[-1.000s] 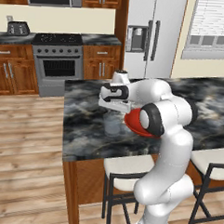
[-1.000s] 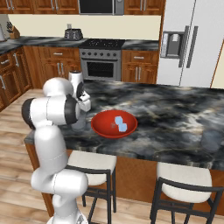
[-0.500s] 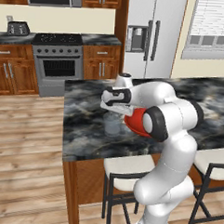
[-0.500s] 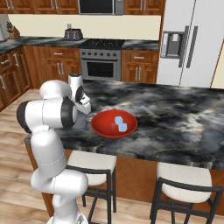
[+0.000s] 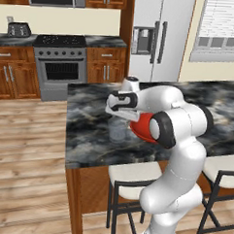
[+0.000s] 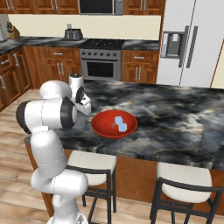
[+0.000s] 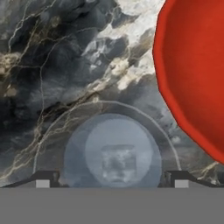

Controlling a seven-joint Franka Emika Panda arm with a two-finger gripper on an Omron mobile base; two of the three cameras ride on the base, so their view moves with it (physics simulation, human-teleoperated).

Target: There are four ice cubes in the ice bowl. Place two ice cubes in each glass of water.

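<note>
Hand view: gripper (image 7: pixel 112 177) wide open just over the glass (image 7: pixel 113 151), holding nothing; a cube (image 7: pixel 117 162) sits inside it.
Change: jaws were nearly closed a second ago, so that cube looks just dropped.
Bowl (image 6: pixel 113 124): just beside the glass; right base view shows two cubes (image 6: pixel 120 123) left.
Second glass (image 6: pixel 211 141): far from the bowl, right base view.

Hand (image 5: pixel 120 103) above glass (image 5: pixel 118 131) on marble counter (image 5: pixel 89 132); red bowl (image 5: pixel 140 129) beside glass.
</note>
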